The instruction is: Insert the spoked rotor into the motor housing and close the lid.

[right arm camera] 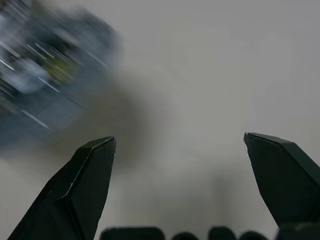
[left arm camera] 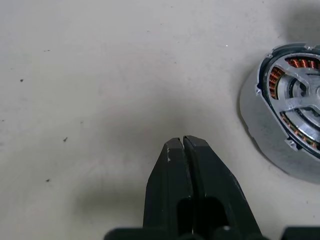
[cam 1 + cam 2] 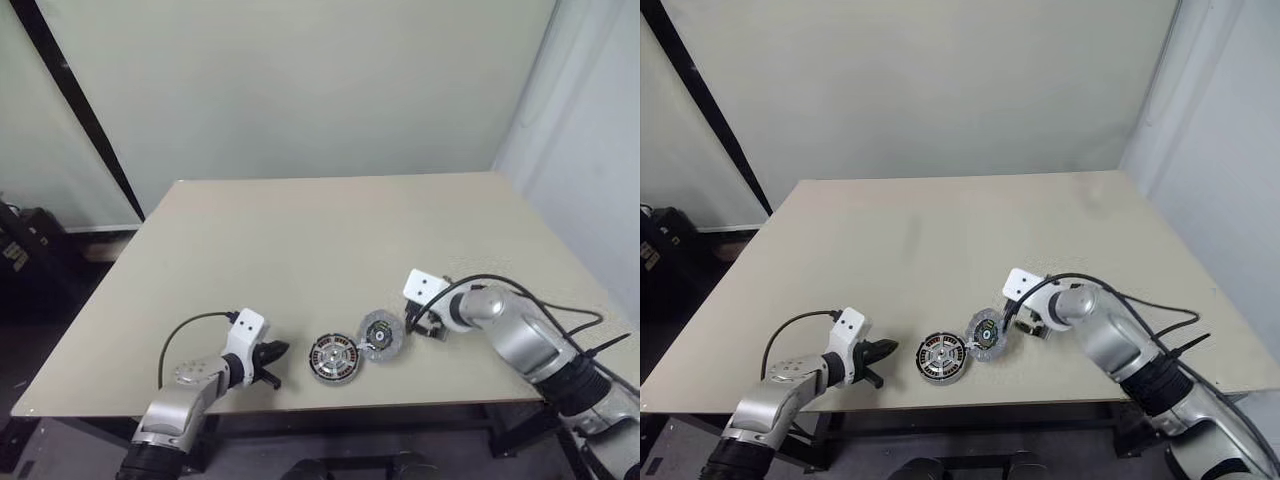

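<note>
The motor housing (image 3: pixel 322 370) lies near the table's front edge, its copper coils (image 2: pixel 274 82) showing. A silvery spoked rotor (image 2: pixel 300 95) sits in it, over the coils. The lid (image 3: pixel 383 335), a grey disc with a dark hub, lies just right of the housing and touches or overlaps its rim; it is a blur (image 1: pixel 45 65) in the right wrist view. My right gripper (image 3: pixel 422 326) hovers just right of the lid, open and empty (image 1: pixel 180 145). My left gripper (image 3: pixel 280 351) rests left of the housing, shut on nothing (image 2: pixel 182 142).
The beige table (image 3: pixel 300 240) is bare apart from these parts. Its front edge (image 3: pixel 350 408) runs just below the housing. Black cables (image 3: pixel 560 318) trail from my right arm along the table's right side. A pale wall stands behind.
</note>
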Controlling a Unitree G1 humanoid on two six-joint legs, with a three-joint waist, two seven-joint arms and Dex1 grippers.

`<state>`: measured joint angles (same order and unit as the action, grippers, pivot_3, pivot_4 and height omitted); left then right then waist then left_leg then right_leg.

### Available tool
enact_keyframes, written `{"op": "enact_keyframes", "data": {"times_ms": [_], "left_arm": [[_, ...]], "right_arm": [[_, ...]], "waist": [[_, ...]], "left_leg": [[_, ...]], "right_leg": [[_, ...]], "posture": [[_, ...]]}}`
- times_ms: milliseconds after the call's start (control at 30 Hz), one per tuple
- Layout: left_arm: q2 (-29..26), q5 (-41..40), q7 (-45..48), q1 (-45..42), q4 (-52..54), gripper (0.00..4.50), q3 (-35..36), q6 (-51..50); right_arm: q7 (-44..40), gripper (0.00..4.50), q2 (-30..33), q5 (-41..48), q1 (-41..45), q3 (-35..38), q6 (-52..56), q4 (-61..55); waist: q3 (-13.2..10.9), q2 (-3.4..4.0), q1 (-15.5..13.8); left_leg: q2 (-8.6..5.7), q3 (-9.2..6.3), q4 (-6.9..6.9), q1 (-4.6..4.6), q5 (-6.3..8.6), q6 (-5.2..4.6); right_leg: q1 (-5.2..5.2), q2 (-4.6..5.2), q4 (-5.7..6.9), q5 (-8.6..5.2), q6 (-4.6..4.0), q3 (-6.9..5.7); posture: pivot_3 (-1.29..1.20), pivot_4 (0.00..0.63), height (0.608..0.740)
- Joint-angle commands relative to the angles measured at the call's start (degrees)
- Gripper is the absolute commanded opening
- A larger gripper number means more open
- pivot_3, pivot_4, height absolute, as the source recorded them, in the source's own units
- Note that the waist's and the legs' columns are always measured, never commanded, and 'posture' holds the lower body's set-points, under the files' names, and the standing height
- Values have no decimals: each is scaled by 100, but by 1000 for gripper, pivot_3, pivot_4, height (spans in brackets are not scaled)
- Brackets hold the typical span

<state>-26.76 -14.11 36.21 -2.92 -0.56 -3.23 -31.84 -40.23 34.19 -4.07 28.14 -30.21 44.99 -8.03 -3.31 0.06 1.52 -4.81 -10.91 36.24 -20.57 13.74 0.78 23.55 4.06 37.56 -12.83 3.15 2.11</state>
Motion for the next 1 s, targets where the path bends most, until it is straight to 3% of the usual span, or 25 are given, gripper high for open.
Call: {"op": "enact_keyframes", "data": {"times_ms": [33,233,433,733,1000], "left_arm": [[-87,-8,48,-82,198,0,102,75],[-129,-28,52,-18,267,0,118,36],[-160,-44,32,62,355,0,165,5],[-198,-77,14,197,454,0,216,6],[-230,-143,243,254,420,0,231,263]], "right_arm": [[65,4474,-463,319,-10,400,255,-452],[284,4474,-1367,648,-137,438,887,-689],[559,4474,-1775,519,-239,69,746,-371],[680,4474,-1828,452,-327,38,166,57],[-369,4474,-1663,1254,-305,662,-838,159]], "waist": [[0,0,-5],[0,0,-18],[1,2,-17],[0,3,-15],[0,3,-12]], "left_leg": [[0,-1,1,0,0,0],[0,-8,5,3,0,1],[-1,-7,3,5,0,1],[-27,-5,4,8,0,2],[-26,-7,3,7,0,2]], "right_leg": [[0,-1,1,0,0,0],[-2,-5,3,2,-2,-1],[-1,-6,5,3,-4,-1],[-1,-6,6,3,-6,-1],[-2,-6,6,4,-6,-1]], "posture": [[0,0,740],[0,0,740],[0,0,740],[0,0,740],[0,0,740]]}}
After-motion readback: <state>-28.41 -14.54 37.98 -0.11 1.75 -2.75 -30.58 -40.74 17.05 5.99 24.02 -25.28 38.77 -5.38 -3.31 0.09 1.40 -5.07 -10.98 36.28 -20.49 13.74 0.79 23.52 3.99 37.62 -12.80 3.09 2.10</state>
